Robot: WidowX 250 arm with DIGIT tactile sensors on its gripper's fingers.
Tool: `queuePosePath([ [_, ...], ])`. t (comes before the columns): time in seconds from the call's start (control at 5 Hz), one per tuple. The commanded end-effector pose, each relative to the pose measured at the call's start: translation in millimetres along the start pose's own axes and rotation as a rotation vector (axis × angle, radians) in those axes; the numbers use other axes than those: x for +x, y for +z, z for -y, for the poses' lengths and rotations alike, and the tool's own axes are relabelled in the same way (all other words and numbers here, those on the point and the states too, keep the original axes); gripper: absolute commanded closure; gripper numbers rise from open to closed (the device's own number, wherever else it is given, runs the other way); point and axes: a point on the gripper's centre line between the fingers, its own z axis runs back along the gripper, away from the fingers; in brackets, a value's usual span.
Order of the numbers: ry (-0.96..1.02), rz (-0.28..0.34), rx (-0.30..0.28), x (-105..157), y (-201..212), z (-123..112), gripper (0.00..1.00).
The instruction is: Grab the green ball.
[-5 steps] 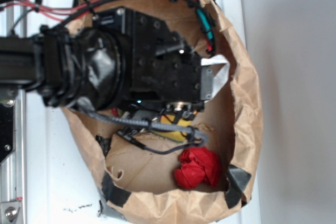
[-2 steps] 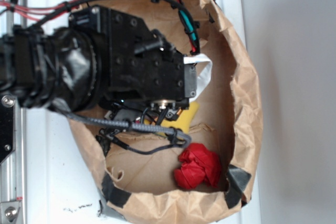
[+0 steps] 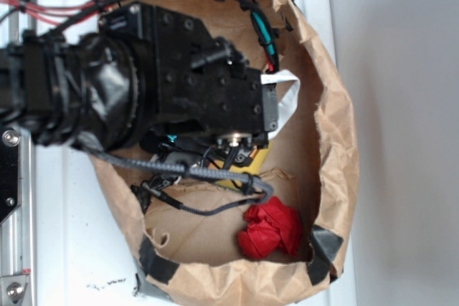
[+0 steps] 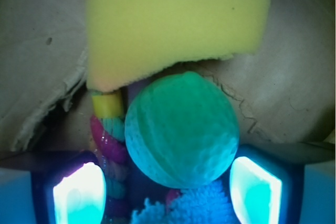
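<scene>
In the wrist view the green ball (image 4: 181,129), mint-green and ribbed, lies on the brown paper just ahead of my gripper (image 4: 167,192). The gripper is open. Its two glowing pads, left (image 4: 79,192) and right (image 4: 255,190), flank the ball's lower half. The right pad is close to the ball and the left one stands apart from it. A yellow sponge wedge (image 4: 173,22) touches the ball's far side. In the exterior view my black arm (image 3: 193,91) reaches into the paper bag (image 3: 337,141) and hides the ball and the fingers.
A striped rope toy (image 4: 107,135) lies left of the ball, and a blue fuzzy cloth (image 4: 199,205) sits under it between the pads. A red paper wad (image 3: 269,228) rests in the bag's near right. The yellow sponge (image 3: 247,163) peeks out below the wrist. Bag walls surround everything.
The arm pulled back to the left, then edged slightly right again, staying low inside the bag. The red wad has not moved.
</scene>
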Motion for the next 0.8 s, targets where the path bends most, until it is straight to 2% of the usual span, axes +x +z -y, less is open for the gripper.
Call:
queuePosePath([
  [0.0, 0.004, 0.097, 0.062, 16.9, 31.1, -10.1, 0.0],
  [0.6, 0.022, 0.1, 0.065, 25.6, 29.9, -14.0, 0.0],
])
